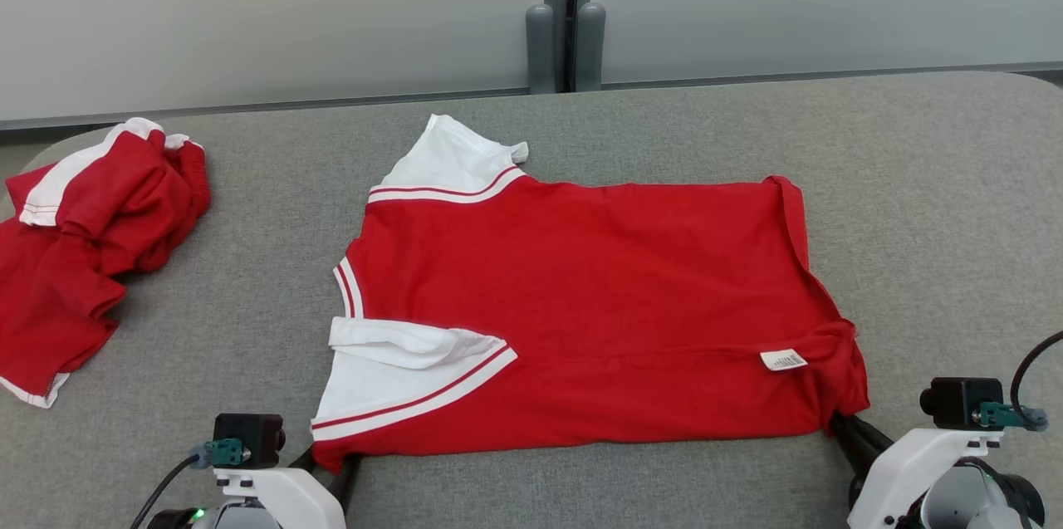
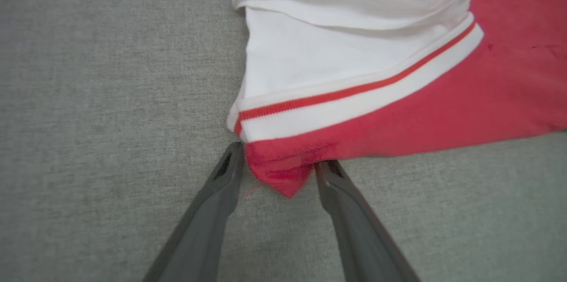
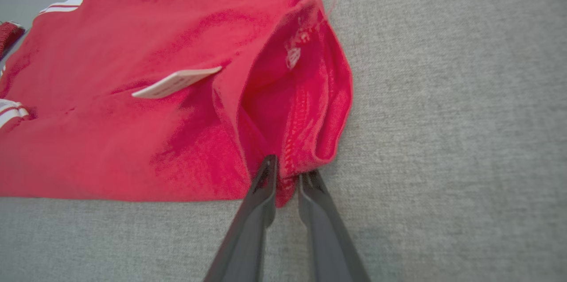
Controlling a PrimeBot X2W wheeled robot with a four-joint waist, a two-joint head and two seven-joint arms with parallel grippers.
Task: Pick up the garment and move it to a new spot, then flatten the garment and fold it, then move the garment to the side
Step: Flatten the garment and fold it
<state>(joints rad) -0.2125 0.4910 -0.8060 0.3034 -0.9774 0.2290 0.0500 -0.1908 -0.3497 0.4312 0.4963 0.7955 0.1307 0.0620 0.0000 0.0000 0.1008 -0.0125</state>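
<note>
Two near corners, one gripper each. The red garment (image 1: 581, 305) lies flat on the desk (image 1: 913, 180), long axis running left to right, sleeves toward the robot's left, hem toward its right. At the near sleeve-side corner the left gripper (image 2: 281, 158) has its fingers (image 2: 208, 220) apart, red tip between them, not pinched. Over at the hem corner the right gripper (image 3: 285, 169) has its fingers nearly together, clamped on cloth. The rest lies beyond both, so the fold likely goes forward.

The right end effector (image 3: 288, 170) pinches a hem corner of the red garment (image 3: 133, 140) on the grey bench (image 3: 443, 140).
</note>
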